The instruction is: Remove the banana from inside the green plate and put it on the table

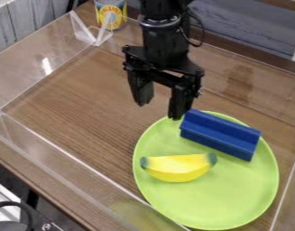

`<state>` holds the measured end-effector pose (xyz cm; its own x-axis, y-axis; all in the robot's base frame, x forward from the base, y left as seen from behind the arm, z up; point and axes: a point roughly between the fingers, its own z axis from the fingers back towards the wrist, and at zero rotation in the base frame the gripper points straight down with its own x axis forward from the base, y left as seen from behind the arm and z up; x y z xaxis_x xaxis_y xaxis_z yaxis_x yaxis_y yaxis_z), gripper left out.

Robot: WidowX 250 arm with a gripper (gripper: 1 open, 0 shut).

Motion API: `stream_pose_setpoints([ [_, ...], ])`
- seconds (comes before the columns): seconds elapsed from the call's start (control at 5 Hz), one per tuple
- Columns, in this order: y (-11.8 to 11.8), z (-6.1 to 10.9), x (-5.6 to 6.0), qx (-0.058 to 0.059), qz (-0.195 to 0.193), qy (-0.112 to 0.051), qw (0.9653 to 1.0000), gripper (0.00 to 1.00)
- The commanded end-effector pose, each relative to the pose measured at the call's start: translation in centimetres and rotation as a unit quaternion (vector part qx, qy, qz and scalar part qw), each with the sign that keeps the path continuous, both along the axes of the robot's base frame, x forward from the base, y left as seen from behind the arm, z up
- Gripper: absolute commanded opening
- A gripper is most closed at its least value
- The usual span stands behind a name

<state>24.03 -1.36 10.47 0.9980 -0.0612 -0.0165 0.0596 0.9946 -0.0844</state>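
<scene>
The yellow banana [179, 167] lies on the near left part of the round green plate [240, 200], its dark tip pointing right. A blue rectangular block [221, 133] rests on the plate's far side. My black gripper [158, 99] hangs pointing down over the wooden table [78, 99], just beyond the plate's far-left rim. Its two fingers [176, 105] stand apart and open with nothing between them. It is above and behind the banana, touching neither fruit nor block.
Low clear acrylic walls [41, 144] border the table on the left and front. A yellow and white object [108, 14] stands behind the far wall. Bare wood stretches left of the plate.
</scene>
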Motion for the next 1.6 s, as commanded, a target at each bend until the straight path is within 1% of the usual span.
stream_pose_setpoints([
  [0.0, -0.2, 1.8, 0.8, 0.003, -0.008, -0.039, 0.9992, 1.0],
  [0.6, -0.2, 1.9, 0.9, 0.006, -0.012, -0.046, 0.9989, 1.0],
  [1.0, -0.3, 1.8, 0.8, 0.007, -0.016, -0.047, 0.9987, 1.0],
  [1.4, -0.8, 0.7, 0.3, 0.006, -0.027, -0.034, 0.999, 1.0],
])
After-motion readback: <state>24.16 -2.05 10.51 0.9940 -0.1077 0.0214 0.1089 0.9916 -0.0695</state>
